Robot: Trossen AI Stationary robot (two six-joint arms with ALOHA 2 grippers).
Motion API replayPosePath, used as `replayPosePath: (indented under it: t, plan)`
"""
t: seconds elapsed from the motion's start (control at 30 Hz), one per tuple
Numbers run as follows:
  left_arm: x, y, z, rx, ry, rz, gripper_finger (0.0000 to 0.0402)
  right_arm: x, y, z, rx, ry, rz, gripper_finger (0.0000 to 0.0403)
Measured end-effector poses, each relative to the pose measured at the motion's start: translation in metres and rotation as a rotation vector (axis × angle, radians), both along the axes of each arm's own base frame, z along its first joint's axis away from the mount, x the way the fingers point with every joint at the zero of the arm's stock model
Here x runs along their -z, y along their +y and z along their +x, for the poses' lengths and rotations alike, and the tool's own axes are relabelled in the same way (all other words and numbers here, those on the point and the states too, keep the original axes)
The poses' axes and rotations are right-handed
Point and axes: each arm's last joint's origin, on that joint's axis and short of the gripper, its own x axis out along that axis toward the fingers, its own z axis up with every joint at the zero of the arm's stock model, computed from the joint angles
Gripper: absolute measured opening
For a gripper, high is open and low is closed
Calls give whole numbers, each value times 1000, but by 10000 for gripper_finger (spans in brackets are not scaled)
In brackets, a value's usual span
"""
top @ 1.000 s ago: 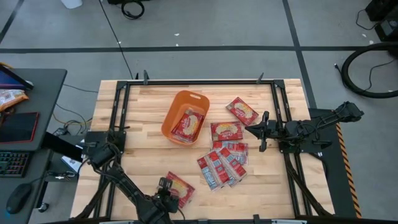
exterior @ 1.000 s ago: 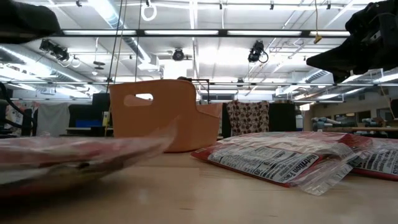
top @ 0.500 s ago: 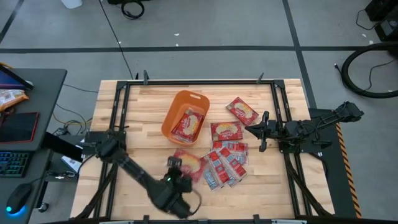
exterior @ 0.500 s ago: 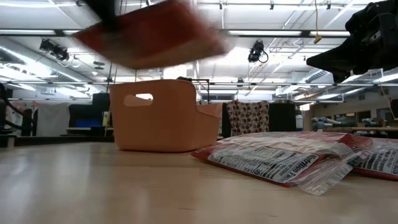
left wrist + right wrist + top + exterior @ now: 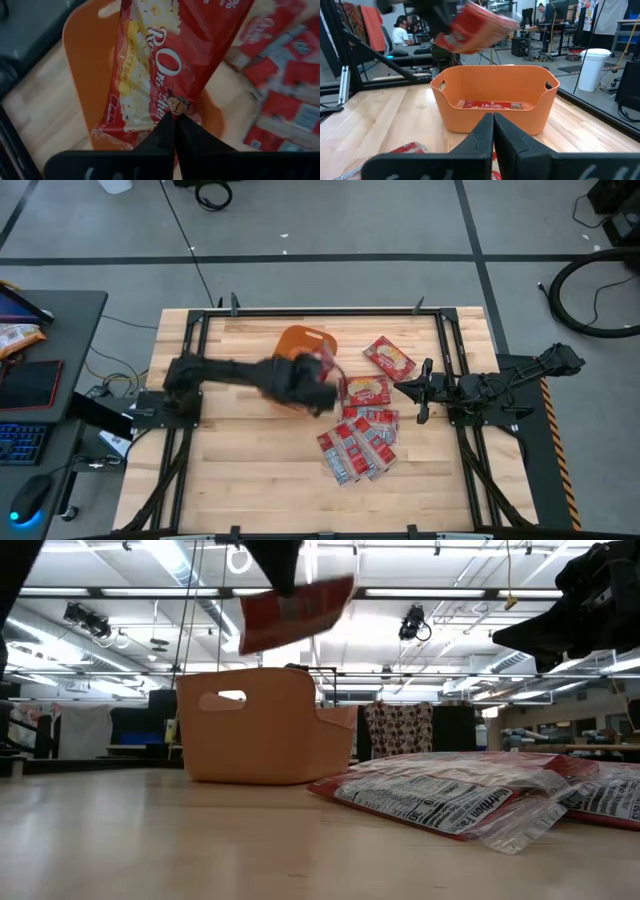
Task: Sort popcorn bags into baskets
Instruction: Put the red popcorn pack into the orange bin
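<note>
My left gripper (image 5: 322, 388) hovers over the orange basket (image 5: 300, 338) and is shut on one red popcorn bag with a yellow-cream picture (image 5: 165, 65). That bag also shows above the basket (image 5: 265, 725) in the low view (image 5: 297, 612) and in the right wrist view (image 5: 480, 25). Another packet (image 5: 492, 105) lies inside the basket (image 5: 492, 107). Two squarish bags (image 5: 390, 358) (image 5: 365, 392) and a fan of narrower red-and-white ones (image 5: 358, 445) lie flat on the table, right of the basket. My right gripper (image 5: 402, 389) waits shut at the table's right side, pointing at the basket. My left gripper pinches the bag by one edge (image 5: 175, 109) between its two fingers (image 5: 162, 132), coming from above. The bag is lifted clear and hangs tilted below the fingers, over the basket's opening.
Black frame rails (image 5: 450, 380) run along the table's sides. Bare wood (image 5: 240, 460) lies near the front left. In the low view the loose bags (image 5: 450, 795) lie to the right of the basket. People sit at desks in the room behind (image 5: 400, 30).
My left gripper, shut on the bag, has risen from the table's near edge and swung toward the far side until it stands over the basket. The bag has gone from lying on the wood to hanging clear above the basket.
</note>
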Motion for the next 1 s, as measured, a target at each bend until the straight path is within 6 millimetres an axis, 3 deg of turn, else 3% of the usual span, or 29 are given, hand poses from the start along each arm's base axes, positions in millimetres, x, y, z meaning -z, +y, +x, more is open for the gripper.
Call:
replayPosePath:
  t: [0.17,0.3,0.5,0.6,0.8,1.0]
  plan:
    - [7,44,7,-62,48,-46,8,0,0,0,0,-2,1,16]
    - [26,70,9,-130,81,-95,8,-1,0,0,0,-6,2,16]
    - [76,92,14,-166,114,-205,9,-1,0,0,0,-12,4,16]
    - [91,98,13,-154,134,-210,20,-2,0,0,0,-17,5,16]
    - [88,102,14,-82,144,-193,95,-2,0,0,0,-20,6,16]
    - [67,84,16,246,224,-129,148,-2,0,0,0,-22,7,16]
